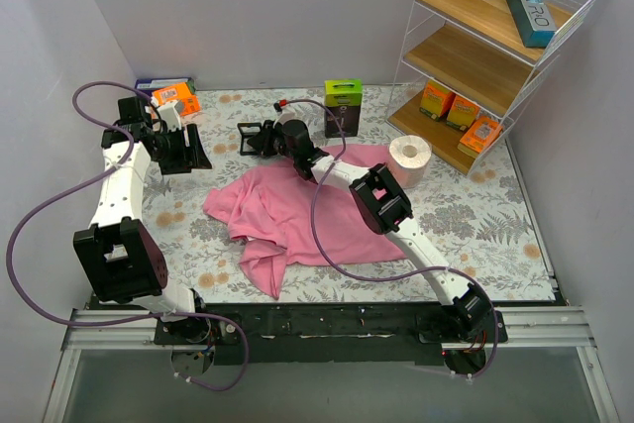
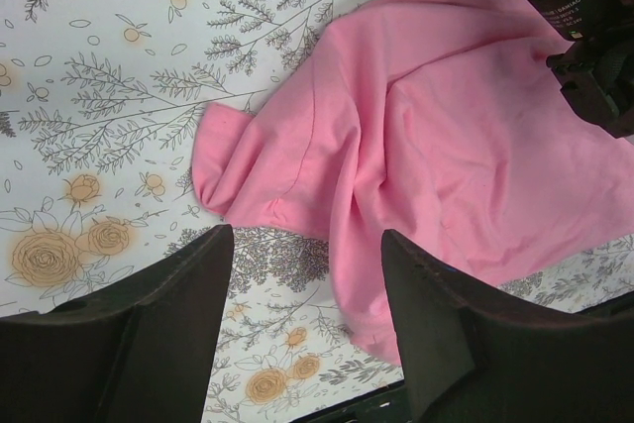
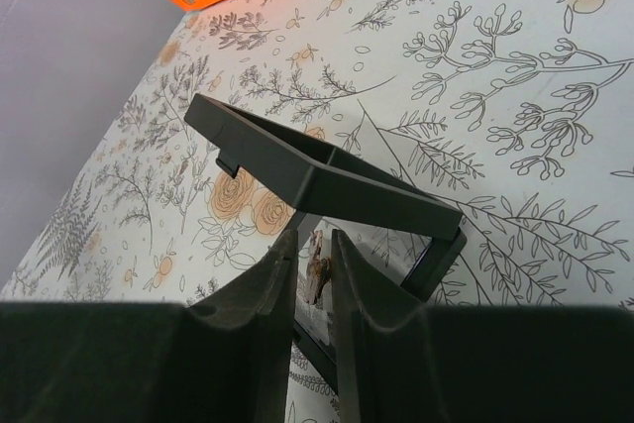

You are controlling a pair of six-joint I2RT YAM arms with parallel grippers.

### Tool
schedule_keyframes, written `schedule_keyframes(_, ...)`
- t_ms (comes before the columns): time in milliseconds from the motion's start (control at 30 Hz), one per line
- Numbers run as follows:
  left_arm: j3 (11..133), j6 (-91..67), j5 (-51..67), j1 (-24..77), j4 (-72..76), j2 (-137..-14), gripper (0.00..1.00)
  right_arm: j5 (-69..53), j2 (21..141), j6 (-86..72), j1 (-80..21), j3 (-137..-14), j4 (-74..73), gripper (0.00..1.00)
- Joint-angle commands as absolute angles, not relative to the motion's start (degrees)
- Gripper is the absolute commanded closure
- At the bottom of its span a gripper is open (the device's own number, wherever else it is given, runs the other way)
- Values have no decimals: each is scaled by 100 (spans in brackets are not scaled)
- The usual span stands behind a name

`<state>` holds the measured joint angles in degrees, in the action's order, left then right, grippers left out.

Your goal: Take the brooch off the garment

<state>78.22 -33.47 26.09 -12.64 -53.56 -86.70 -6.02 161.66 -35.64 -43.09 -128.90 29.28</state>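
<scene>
Here your left gripper (image 2: 307, 245) hangs spread over floral cover (image 2: 99, 96) left of the garment (image 2: 446, 146); beyond it, right gripper (image 3: 312, 237) releases the brooch (image 3: 318, 274).

Garment (image 1: 297, 220) mid-desk (image 1: 466, 230); tray (image 3: 327, 170) behind it, brooch (image 3: 318, 269) in tray between right claw's opening fingers; roll (image 1: 409, 158) right of garment; shelf rack (image 1: 474, 58) far right.

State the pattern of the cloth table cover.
The cloth table cover is white with grey leafy sprigs and orange flowers, clearest in the left wrist view.
</scene>
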Motion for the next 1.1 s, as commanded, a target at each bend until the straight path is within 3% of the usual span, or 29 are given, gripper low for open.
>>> schedule_keyframes(0, 7726, -3349, 2566, -1292, -5326, -8456, 39, -554, 16111, -3437, -4280, -12999, 3129, 71)
schedule_keyframes(267, 7646, -3384, 2628, -1292, -5309, -8385, 39, -615, 15935, -3120, -4263, -12955, 3375, 62)
schedule_keyframes(700, 7559, -3454, 2716, -1292, -5221, -8218, 38, -878, 15364, -2532, -4184, -12446, 3753, 62)
schedule_keyframes(1067, 7813, -3392, 2821, -1292, -4896, -8481, 35, -1650, 14169, -2374, -4122, -11234, 3261, 52)
